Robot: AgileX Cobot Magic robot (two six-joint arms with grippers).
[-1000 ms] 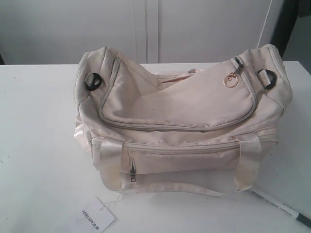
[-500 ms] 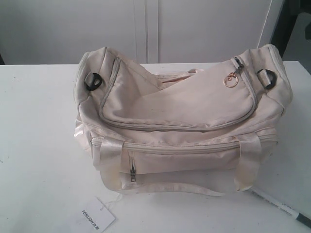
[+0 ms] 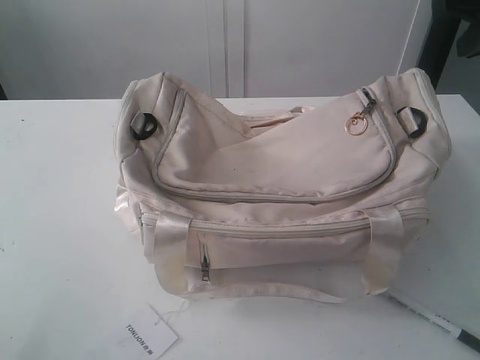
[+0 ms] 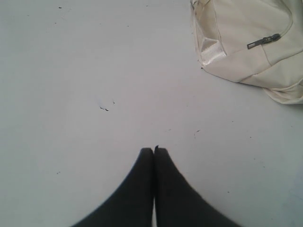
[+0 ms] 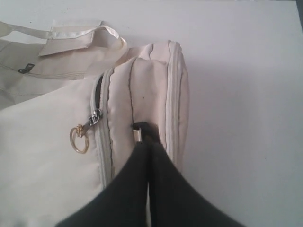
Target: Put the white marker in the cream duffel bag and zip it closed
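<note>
Exterior high, facing cream duffel bag [image 3: 285, 169], wrist views downward, sharing it

A white table [image 3: 52, 225] is filling the scene, a paper tag [image 3: 147, 336] with dark print lying flat on it at seven o'clock. White cabinet doors [image 3: 315, 45] are standing behind at twelve, something dark [image 3: 452, 30] showing at two.

Looks like a lab/test rm: plain matte white tabletop [image 4: 71, 71] beneath the left pincer [image 4: 154, 150], flat white cabinet-style door panels [image 3: 225, 45] past its far edge.
</note>
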